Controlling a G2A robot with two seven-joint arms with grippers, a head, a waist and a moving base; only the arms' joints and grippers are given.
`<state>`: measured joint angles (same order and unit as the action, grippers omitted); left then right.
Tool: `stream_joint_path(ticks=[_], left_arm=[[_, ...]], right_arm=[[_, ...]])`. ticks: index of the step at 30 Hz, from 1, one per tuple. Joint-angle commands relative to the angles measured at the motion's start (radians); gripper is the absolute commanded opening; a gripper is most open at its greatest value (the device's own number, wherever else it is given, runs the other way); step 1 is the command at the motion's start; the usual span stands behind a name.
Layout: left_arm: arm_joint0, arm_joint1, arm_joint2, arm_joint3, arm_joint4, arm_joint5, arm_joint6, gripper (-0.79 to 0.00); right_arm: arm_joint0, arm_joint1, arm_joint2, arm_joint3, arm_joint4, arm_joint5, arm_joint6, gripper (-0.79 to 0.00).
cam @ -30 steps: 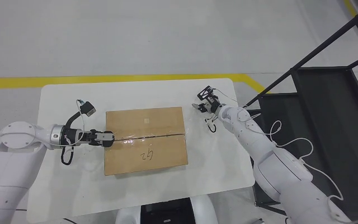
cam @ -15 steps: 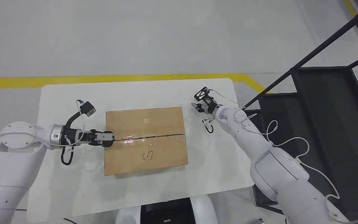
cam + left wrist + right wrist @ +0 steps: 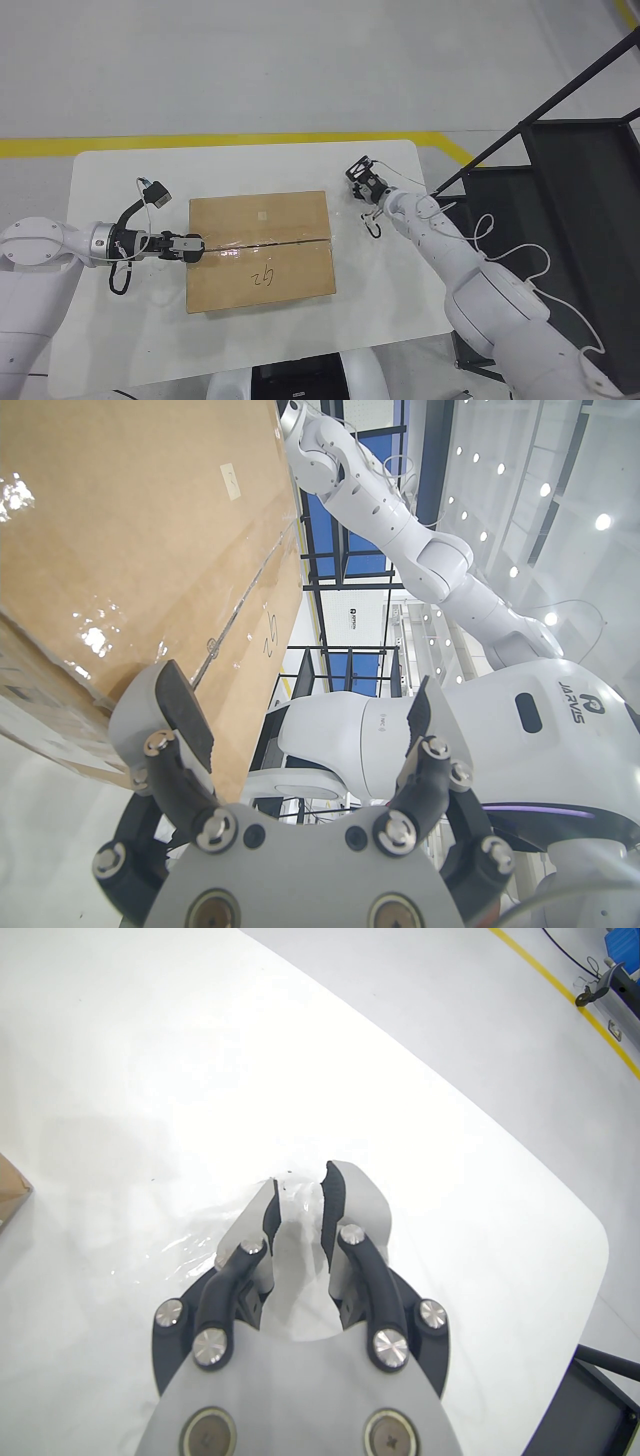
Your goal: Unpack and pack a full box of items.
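Cardboard is not the whole job at this stage. The closed carton (image 3: 260,250) lies on the white counter (image 3: 120,180) directly ahead of the left end effector (image 3: 192,245). Its fingers are spread wide, and one pad (image 3: 182,705) sits just beside the carton's top edge, where the centre seam (image 3: 265,241) runs out. Glossy clear tape (image 3: 235,610) appears to cover that seam, so I judge that unpacking has barely begun, while the step in hand is the right end effector closing at the clear film. To free the flaps well, the nearer pad should slip under the tape's end or the flap lip rather than press on the wall, since a shove would slide the carton toward the other arm. The fingers should then close firmly and pull low and steady along the seam, so the tape lifts as one strip instead of tearing. Past the carton's far side and apart from it, the right end effector (image 3: 299,1188) hangs over the counter with its fingers a narrow gap apart. Crumpled clear film (image 3: 185,1253) lies at and beside its tips, and whether any of it is caught between them I cannot tell. That arm might serve better bracing the carton's end nearest it.
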<state>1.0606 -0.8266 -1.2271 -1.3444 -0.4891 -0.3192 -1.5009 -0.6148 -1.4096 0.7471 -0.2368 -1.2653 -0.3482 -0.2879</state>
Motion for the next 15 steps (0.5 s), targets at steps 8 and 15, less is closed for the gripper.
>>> stream_joint_path(ticks=[8,15], left_arm=[[0.000,0.000,0.000,0.000,0.000,0.000,0.000,0.000],[0.000,0.000,0.000,0.000,0.000,0.000,0.000,0.000]], right_arm=[[0.013,0.025,0.014,0.022,-0.014,-0.021,-0.067,-0.785],[-0.005,0.047,0.025,-0.012,-0.023,-0.064,-0.167,-0.785]])
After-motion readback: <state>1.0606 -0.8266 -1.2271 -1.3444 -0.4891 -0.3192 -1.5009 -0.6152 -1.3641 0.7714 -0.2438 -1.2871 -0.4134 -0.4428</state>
